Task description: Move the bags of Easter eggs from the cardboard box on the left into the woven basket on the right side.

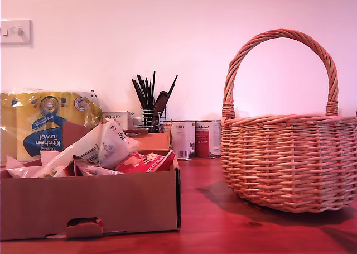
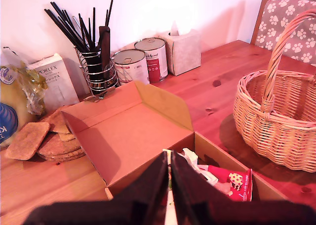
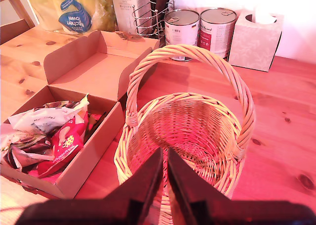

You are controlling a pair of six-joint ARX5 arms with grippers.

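Closest in the exterior view, the cardboard box (image 1: 111, 201) holds the bags of Easter eggs (image 1: 114, 148); the woven basket (image 1: 290, 162) looks empty. Both my first gripper (image 2: 170, 178) and my second gripper (image 3: 164, 173) hang shut, holding nothing. Crinkly packets could slip a pinch, or the handle (image 3: 197, 54) could snag an arm

White wall (image 1: 184, 47) (light switch (image 1: 15, 32)), wooden table (image 1: 245, 231)

Reddish pine table with knots (image 3: 291, 111) carries everything here. Sitting straight on it: a shallow brown corrugated cardboard box (image 1: 89, 204) with flaps open, a big round tan wicker basket (image 1: 290, 159), two tin cans (image 2: 143, 62), a white tissue box (image 3: 254, 34), a silver wire utensil holder (image 2: 96, 69), cork coasters (image 2: 44, 138) stacked, a yellow-and-blue kitchen towel pack (image 1: 44, 123), and a small white Porlex carton (image 2: 52, 79).
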